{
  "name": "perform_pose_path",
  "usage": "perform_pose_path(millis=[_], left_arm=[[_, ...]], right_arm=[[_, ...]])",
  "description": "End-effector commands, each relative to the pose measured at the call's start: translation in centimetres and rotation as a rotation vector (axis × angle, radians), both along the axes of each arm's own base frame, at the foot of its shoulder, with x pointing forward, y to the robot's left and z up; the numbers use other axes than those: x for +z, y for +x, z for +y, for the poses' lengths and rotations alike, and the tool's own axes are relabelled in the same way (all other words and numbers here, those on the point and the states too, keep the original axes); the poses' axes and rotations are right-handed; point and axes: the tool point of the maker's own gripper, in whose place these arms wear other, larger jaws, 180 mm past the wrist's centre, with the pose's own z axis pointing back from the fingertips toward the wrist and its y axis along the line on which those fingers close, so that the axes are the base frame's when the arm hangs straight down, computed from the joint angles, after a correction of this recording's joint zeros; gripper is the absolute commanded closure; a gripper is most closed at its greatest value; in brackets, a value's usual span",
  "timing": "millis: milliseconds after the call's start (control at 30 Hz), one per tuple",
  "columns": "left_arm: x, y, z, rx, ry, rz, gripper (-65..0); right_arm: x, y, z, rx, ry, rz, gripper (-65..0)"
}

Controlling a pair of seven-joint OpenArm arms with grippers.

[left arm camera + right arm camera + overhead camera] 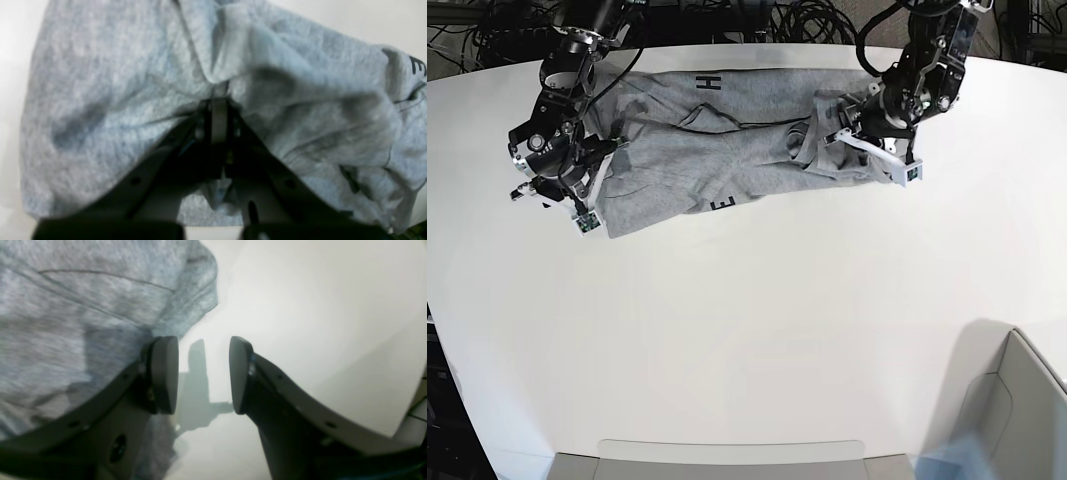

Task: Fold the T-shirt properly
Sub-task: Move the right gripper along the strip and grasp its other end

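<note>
While the T-shirt [727,150] lies crumpled along the far side of the white desk [757,330], its long axis runs across from one arm to the other. The left gripper [218,100] is clamped on a bunched fold at its own end of the cloth. The right gripper [200,373] hangs with jaws apart at the opposite edge, one pad above the fabric, nothing between them. Judging by this, the right arm must reach inward. Cables crowd the desk's far edge.
</note>
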Motion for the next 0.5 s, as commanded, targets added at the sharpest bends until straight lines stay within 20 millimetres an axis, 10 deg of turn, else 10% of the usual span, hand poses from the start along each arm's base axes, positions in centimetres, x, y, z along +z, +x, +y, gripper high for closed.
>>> perform_pose_path(millis=[0, 267, 467], left_arm=[[0.0, 0.0, 0.2, -0.001, 0.007, 0.004, -1.5], [-0.2, -0.2, 0.2, -0.006, 0.008, 0.011, -1.5], [-0.2, -0.3, 0.1, -0.010, 0.006, 0.015, -1.5]], right_arm=[[1.6, 0.9, 0.1, 0.015, -0.009, -0.053, -25.5], [3.9, 1.2, -2.9, -0.078, 0.016, -0.053, -25.5], [2.0, 0.6, -4.0, -0.112, 0.092, -0.010, -25.5]])
